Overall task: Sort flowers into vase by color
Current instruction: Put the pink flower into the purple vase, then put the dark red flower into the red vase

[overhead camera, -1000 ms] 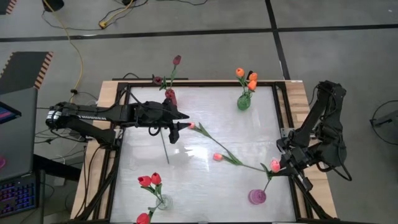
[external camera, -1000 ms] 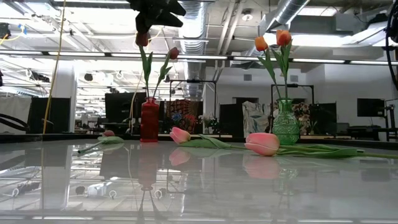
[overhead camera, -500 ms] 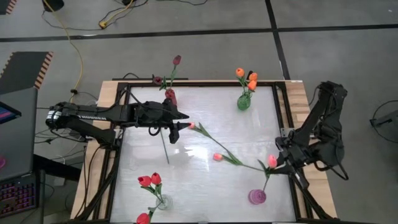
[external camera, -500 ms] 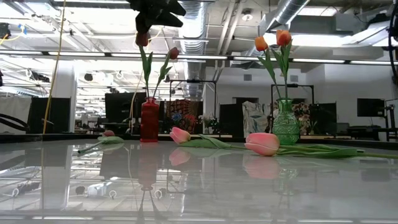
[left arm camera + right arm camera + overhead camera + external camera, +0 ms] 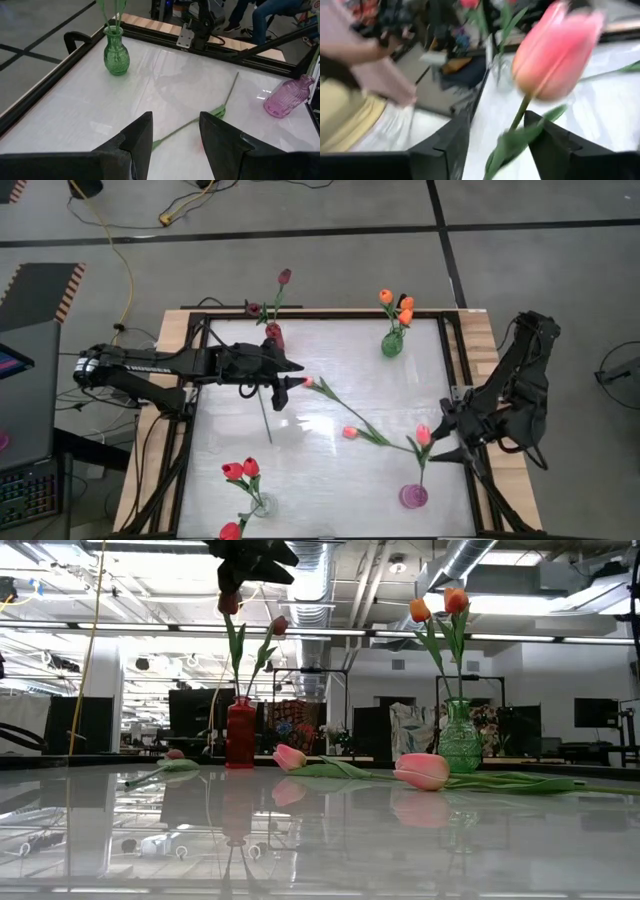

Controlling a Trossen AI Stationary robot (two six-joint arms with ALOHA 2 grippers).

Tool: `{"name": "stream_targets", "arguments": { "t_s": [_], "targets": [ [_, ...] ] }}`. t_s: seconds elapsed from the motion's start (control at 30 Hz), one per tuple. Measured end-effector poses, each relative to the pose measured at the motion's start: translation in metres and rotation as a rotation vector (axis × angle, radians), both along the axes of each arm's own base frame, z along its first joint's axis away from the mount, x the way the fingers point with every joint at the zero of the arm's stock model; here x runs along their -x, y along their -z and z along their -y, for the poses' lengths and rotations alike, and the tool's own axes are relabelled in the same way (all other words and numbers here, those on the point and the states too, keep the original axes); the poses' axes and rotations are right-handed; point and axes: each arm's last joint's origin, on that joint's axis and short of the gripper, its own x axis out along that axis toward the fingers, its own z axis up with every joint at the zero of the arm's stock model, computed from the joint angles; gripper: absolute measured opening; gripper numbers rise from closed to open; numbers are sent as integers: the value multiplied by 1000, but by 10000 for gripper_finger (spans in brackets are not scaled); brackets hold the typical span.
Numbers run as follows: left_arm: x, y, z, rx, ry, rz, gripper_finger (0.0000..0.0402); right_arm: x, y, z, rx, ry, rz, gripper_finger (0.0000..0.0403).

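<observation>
High view: right gripper [image 5: 447, 432] sits at the table's right edge with fingers spread around a pink tulip [image 5: 423, 434] whose stem foot is already in the purple vase [image 5: 413, 496] — looks like the release step; next it should back off without snagging the stem. Tulip stands nearly upright, head up, leaning slightly away from the vase. Left gripper [image 5: 292, 377] hovers open and empty near the red vase [image 5: 273, 336].

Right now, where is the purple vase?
In the high view the purple vase stands near the table's front right corner, holding one pink tulip, with the right gripper just beside that flower's head.
</observation>
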Motion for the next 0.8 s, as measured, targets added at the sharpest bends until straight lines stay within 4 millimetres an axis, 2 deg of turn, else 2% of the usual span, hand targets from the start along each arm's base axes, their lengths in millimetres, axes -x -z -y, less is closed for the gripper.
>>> {"name": "stream_targets", "arguments": {
  "t_s": [0.17,0.47,0.8],
  "targets": [
    [4,2,0,1,-1,-44,149,3,7,-1,-11,-124,-98,226],
    [6,6,0,1,-1,-87,149,7,9,-5,-111,-271,-212,219],
    [9,11,-3,60,-45,-136,149,8,14,-4,-70,-270,-247,206]
  ]
}}
